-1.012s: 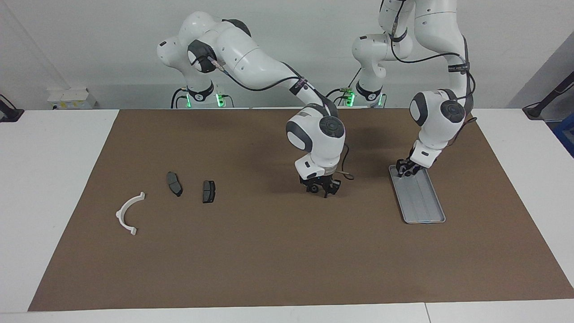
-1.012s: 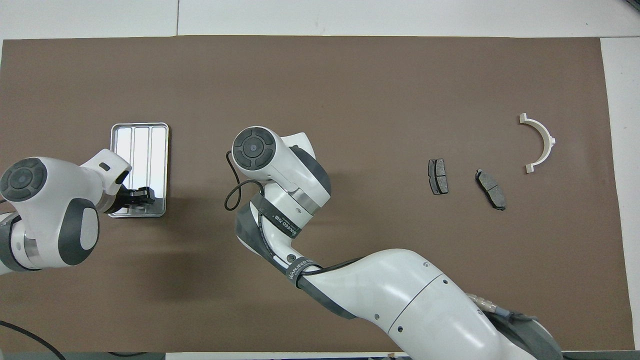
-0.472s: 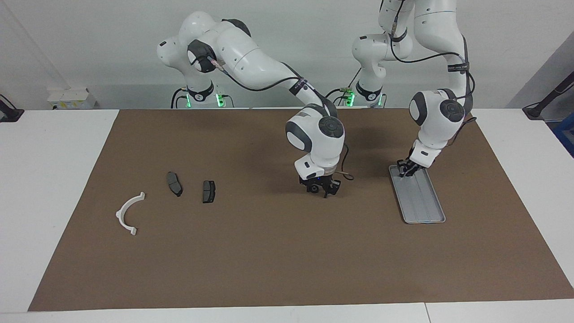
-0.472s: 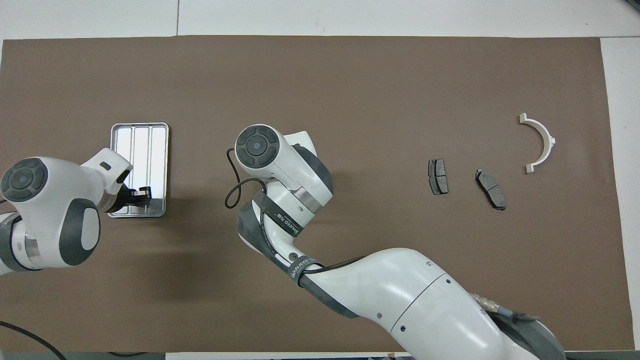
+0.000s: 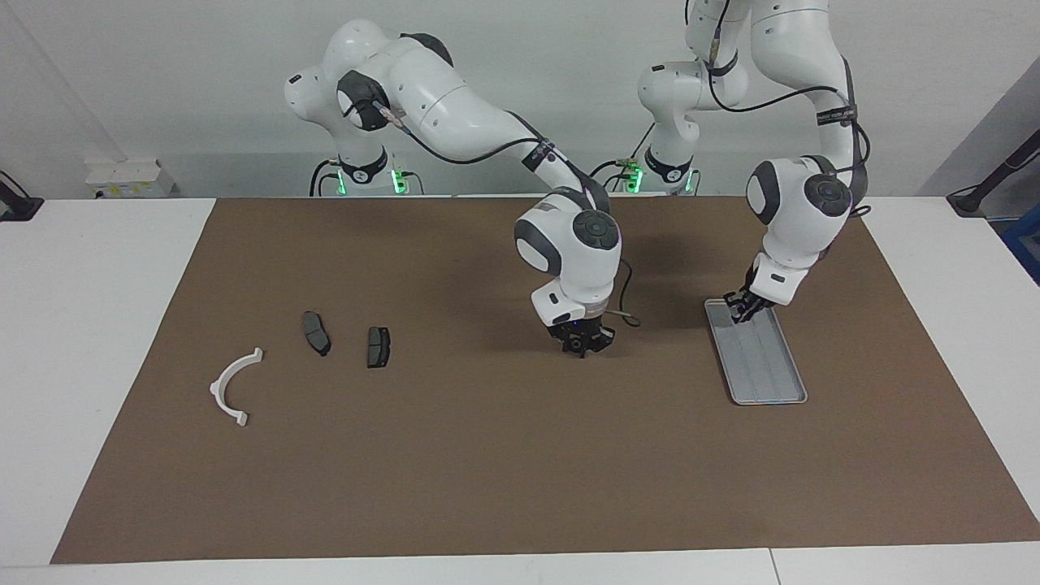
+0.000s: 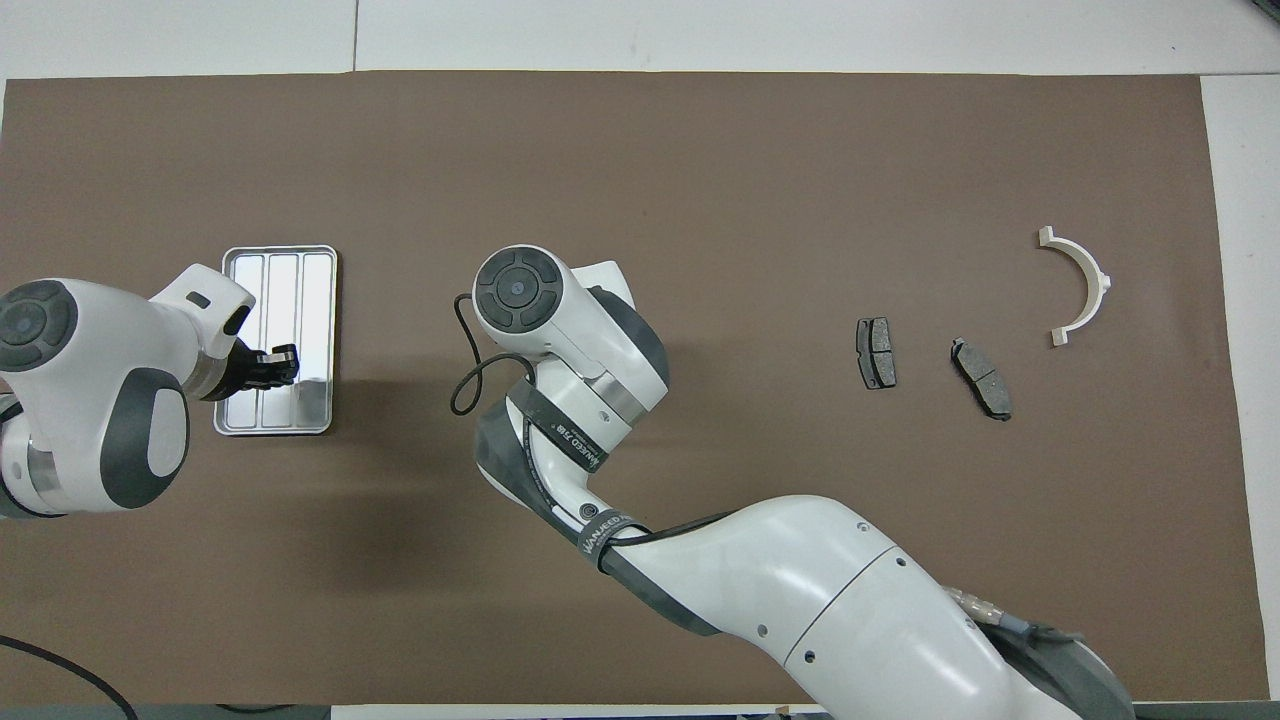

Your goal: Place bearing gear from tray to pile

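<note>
The silver tray (image 5: 768,374) lies on the mat toward the left arm's end and also shows in the overhead view (image 6: 280,270). My left gripper (image 5: 739,311) is low over the tray's end nearest the robots (image 6: 280,360). My right gripper (image 5: 579,347) is just above the middle of the mat, shut on a small dark round part that looks like the bearing gear (image 5: 578,348). In the overhead view the right wrist (image 6: 520,290) hides it. The pile lies toward the right arm's end: a white half-ring bracket (image 5: 218,386) and two brake pads (image 5: 315,333) (image 5: 378,347).
A brown mat (image 5: 487,471) covers most of the white table. A black cable loop (image 5: 627,318) hangs beside the right wrist. The bracket (image 6: 1095,285) and pads (image 6: 876,353) (image 6: 982,378) lie apart from each other.
The right gripper's fingers were spread around the small part and have closed on it. The left arm has lifted slightly, and its gripper has shifted a little along the tray.
</note>
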Controlling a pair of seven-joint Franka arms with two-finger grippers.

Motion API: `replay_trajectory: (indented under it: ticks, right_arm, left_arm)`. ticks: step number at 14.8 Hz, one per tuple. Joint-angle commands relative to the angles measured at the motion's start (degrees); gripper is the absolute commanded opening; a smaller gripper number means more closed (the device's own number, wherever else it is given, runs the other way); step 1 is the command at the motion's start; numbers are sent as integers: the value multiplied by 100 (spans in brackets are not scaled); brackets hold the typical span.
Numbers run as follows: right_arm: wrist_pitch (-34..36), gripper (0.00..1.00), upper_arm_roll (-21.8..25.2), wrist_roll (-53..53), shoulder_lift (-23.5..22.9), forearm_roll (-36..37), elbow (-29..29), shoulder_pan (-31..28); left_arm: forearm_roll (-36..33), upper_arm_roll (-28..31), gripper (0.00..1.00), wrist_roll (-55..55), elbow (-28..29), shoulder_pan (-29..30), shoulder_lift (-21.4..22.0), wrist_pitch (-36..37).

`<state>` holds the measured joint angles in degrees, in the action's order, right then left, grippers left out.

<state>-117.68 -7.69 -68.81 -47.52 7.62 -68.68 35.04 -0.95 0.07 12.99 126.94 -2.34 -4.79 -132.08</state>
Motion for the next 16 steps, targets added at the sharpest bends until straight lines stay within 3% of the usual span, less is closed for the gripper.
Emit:
replay_trajectory:
  ticks: [1, 6, 12, 14, 16]
  right_arm:
    - [94, 0, -22, 16, 49, -6, -164, -199]
    - [1227, 0, -522, 903, 663, -6, -58, -971]
    - [2450, 0, -927, 3579, 1639, -138, -23, -2412]
    - [2521, 0, -910, 4757, 1702, -103, -40, -2887]
    - [2469, 0, -901, 5804, 1719, -24, -154, -3300]
  left_arm:
    - [-10, 37, 6, 221, -152, -118, -13, 174]
    - [174, 19, 6, 1045, -520, -460, -154, 236]
    - [218, 54, 6, 3618, -1039, -2137, -444, 157]
    - [201, 45, 6, 4191, -1485, -2532, -802, 191]
    - [192, 54, 6, 4771, -2134, -2946, -1538, 183]
